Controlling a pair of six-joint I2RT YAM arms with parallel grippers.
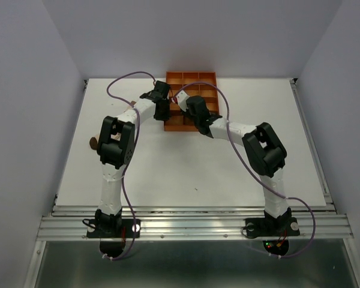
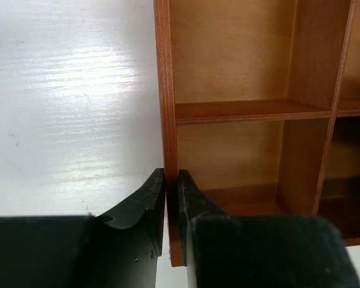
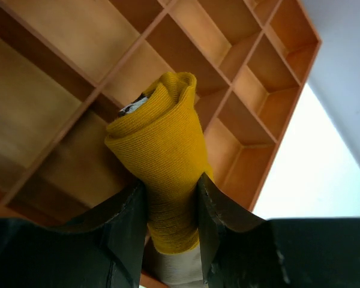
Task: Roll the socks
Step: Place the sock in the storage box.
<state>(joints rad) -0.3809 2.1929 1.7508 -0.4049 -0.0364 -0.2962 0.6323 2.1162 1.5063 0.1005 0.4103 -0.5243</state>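
Observation:
A rolled mustard-orange sock (image 3: pixel 162 132) is clamped between the fingers of my right gripper (image 3: pixel 171 186), held over the compartments of the orange tray (image 3: pixel 252 54). A band of white fabric (image 3: pixel 177 269) shows below the roll, between the fingers. My left gripper (image 2: pixel 171 177) is shut on the tray's left wall (image 2: pixel 165 90), one finger outside it and one inside. In the top view both grippers sit at the tray (image 1: pixel 192 78): left gripper (image 1: pixel 162 110) at its left edge, right gripper (image 1: pixel 199 123) over its front part. The sock is hidden there.
The tray stands at the back middle of the white table (image 1: pixel 186 174). A small brown thing (image 1: pixel 93 142) shows at the table's left edge, behind the left arm's elbow. The tray compartments seen in the left wrist view hold nothing.

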